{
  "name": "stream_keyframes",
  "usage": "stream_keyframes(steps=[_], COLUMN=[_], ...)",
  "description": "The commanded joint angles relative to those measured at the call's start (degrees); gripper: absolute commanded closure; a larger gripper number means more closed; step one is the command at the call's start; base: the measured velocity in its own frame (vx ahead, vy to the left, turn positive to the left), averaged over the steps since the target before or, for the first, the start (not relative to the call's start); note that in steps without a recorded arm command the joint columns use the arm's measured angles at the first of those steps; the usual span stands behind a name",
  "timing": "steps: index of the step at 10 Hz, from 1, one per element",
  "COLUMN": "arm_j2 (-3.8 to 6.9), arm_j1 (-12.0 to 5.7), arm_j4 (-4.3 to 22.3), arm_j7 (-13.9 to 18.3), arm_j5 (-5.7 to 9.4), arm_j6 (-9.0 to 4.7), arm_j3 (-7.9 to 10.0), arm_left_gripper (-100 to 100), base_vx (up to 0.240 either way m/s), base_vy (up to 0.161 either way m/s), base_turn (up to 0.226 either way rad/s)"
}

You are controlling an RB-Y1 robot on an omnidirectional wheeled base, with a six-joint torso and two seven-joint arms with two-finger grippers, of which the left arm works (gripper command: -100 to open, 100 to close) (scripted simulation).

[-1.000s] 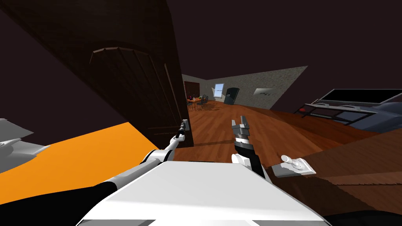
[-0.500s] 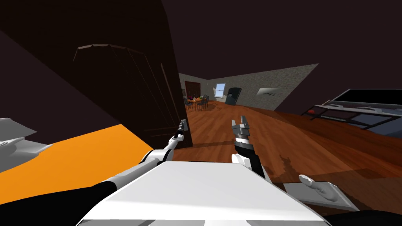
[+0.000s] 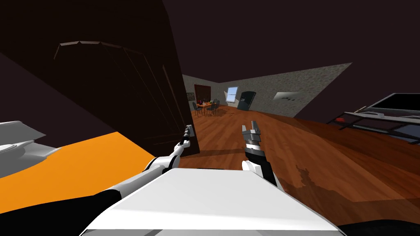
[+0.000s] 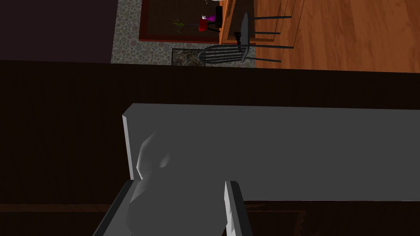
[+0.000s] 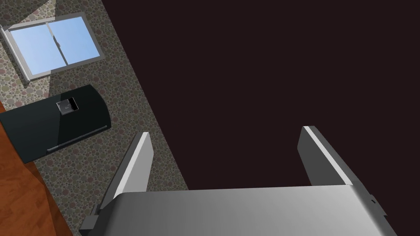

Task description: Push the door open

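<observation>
The dark brown door (image 3: 123, 90) with an arched panel stands swung to my left, its free edge near the middle of the head view. My left gripper (image 3: 188, 132) is at that edge, by the grey handle plate (image 4: 287, 151). In the left wrist view my left gripper (image 4: 178, 184) is shut on the rounded grey door handle (image 4: 151, 172), with the dark door face (image 4: 61, 143) around the plate. My right gripper (image 3: 251, 128) hangs open over the wooden floor, apart from the door; in its wrist view the right gripper (image 5: 226, 132) holds nothing.
Past the door, wooden floor (image 3: 287, 143) runs to a dining table with chairs (image 3: 206, 106), a window (image 3: 232, 94) and a dark cabinet (image 3: 247, 100). An orange surface (image 3: 74, 164) and a white object (image 3: 16, 143) lie at my left. Dark framed furniture (image 3: 381, 116) stands right.
I have moved forward and the door has swung further left in the head view. A white handle plate at the lower right has slid out of view. Both grippers keep their places.
</observation>
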Motion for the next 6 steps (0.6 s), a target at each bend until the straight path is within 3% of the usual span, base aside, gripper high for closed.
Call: stream_keyframes(steps=[1, 2, 3, 6], arm_j2=[0.47, 0.42, 1.04, 1.80], arm_j1=[-0.09, -0.37, -0.38, -0.13], arm_j4=[-0.2, 0.8, 1.0, 1.3], arm_j7=[-0.2, -0.1, -0.4, -0.9], arm_j5=[0.27, 0.20, 0.63, 1.27], arm_j6=[0.15, -0.23, -0.47, -0.58], arm_j3=[0.58, 0.41, 1.32, 2.69], arm_left_gripper=[100, 100, 100, 100], base_vx=[0.177, 0.081, 0.124, 0.204], base_vy=[-0.075, -0.025, -0.050, -0.054], base_turn=[0.048, 0.030, 0.042, 0.056])
